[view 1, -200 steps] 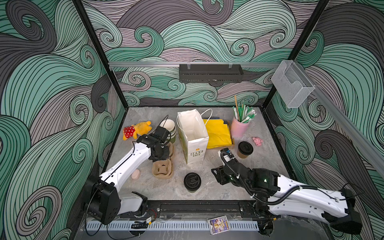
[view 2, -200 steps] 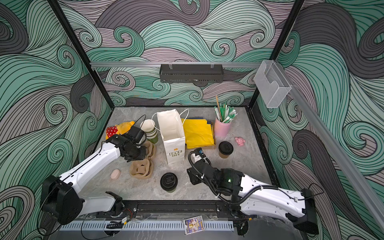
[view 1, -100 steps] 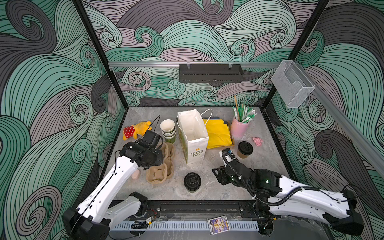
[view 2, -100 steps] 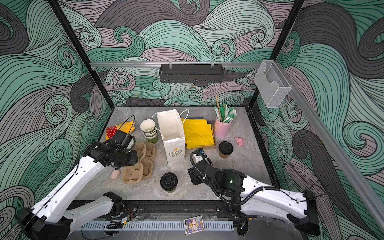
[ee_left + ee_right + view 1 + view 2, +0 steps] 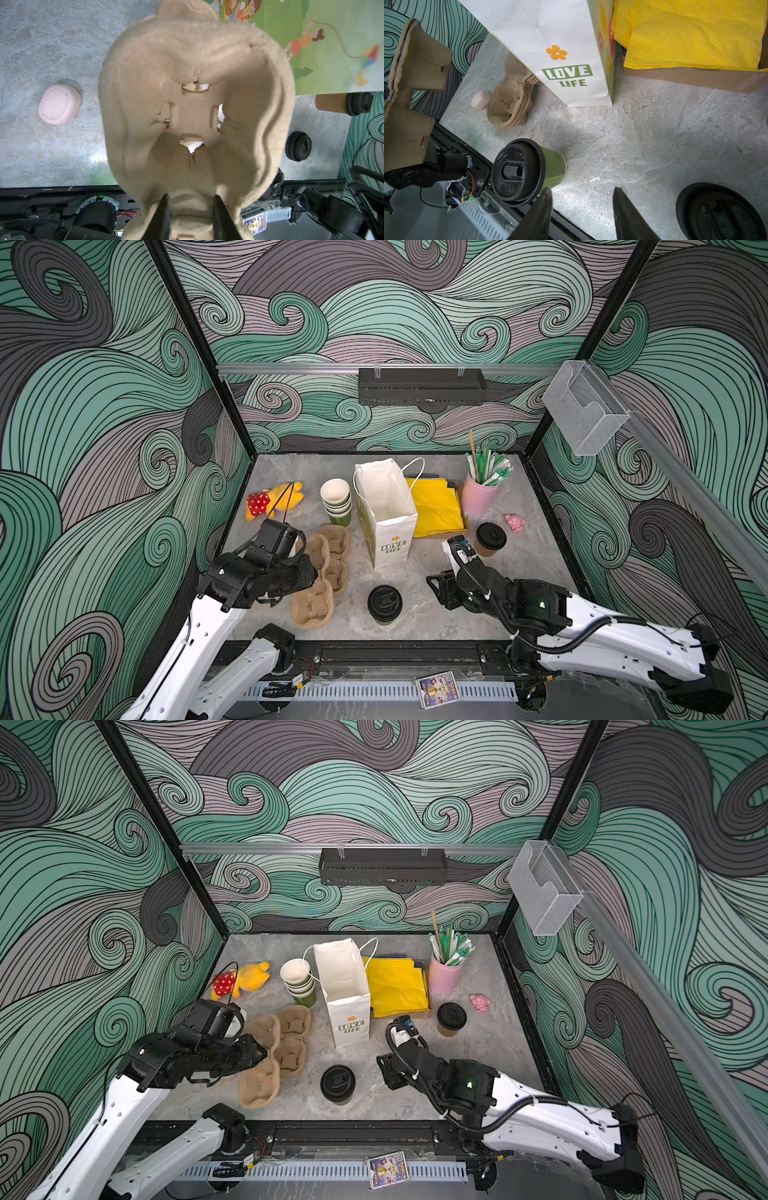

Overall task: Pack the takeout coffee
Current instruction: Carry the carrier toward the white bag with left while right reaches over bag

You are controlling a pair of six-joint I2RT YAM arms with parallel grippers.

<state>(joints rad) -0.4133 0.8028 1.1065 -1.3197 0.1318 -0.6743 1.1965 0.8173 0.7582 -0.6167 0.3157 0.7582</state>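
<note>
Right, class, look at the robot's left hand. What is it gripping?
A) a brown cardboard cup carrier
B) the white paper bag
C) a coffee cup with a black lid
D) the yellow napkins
A: in the left wrist view the left hand is clamped on the rim of the brown cardboard cup carrier, which fills most of that picture.

I count two lidded cups [image 5: 385, 602], one bag [image 5: 386, 510], one nested cup stack [image 5: 336, 506], one single carrier [image 5: 311, 608], one carrier stack [image 5: 337, 541], one plush [image 5: 276, 501], one straw cup [image 5: 478, 498], one napkin box [image 5: 436, 508].
</note>
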